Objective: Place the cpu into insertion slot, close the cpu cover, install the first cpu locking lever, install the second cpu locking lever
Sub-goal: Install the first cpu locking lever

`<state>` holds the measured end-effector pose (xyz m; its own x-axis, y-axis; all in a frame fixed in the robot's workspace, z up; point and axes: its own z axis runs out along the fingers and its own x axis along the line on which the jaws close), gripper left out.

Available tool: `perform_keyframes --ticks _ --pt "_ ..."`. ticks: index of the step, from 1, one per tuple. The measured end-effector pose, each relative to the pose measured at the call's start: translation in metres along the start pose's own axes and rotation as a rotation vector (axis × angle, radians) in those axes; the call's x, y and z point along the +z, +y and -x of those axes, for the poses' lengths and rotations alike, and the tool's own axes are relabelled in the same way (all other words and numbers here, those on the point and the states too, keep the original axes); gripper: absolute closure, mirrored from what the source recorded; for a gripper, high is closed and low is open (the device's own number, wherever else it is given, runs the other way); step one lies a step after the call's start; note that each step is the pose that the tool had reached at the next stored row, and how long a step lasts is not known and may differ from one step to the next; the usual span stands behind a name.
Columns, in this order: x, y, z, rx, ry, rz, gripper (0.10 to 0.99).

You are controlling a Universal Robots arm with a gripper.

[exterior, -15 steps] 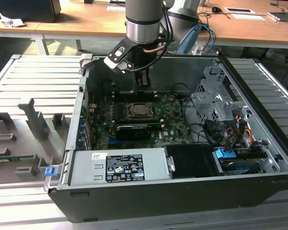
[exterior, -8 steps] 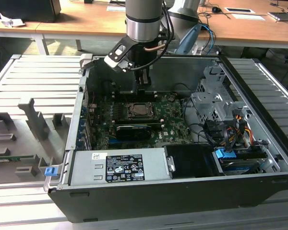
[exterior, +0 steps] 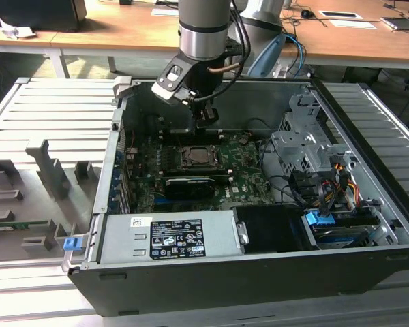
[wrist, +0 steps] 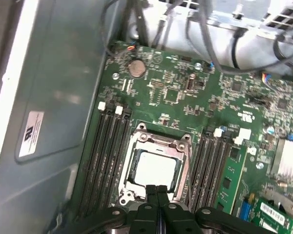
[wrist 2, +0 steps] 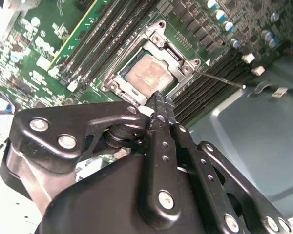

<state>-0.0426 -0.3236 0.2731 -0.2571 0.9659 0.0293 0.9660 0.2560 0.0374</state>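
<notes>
The cpu (wrist: 154,168) (wrist 2: 149,73) (exterior: 196,157), a pale square chip, lies in the socket on the green motherboard (exterior: 242,178). The cpu cover (wrist: 136,146) (wrist 2: 162,30), a silvery frame, lies flat around it, and the chip shows through its window. A thin locking lever (wrist 2: 219,78) sticks out from the socket's corner, unlatched. My gripper (wrist: 157,191) (wrist 2: 158,100) (exterior: 204,125) hangs above the socket's edge with its black fingers pressed together and nothing between them. I cannot tell whether the tips touch the frame.
Memory slots (wrist: 106,151) flank the socket on both sides. A long black card (exterior: 189,185) lies just in front of it, then the power supply (exterior: 167,238). A drive cage (exterior: 307,146) and cables (exterior: 313,185) fill the exterior view's right. The case wall (wrist: 49,97) is close by.
</notes>
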Motion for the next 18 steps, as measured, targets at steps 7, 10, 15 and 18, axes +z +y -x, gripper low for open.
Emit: perform_keyframes --ticks 7,10,15,18 --pt "0.0000 0.0000 0.0000 -0.096 0.0036 -0.003 0.980" --pt "0.0000 0.0000 0.0000 -0.124 0.0046 -0.004 0.980" --pt "0.0000 0.0000 0.0000 -0.165 0.0062 -0.005 0.980" --pt "0.0000 0.0001 0.0000 -0.191 0.0071 -0.006 0.980"
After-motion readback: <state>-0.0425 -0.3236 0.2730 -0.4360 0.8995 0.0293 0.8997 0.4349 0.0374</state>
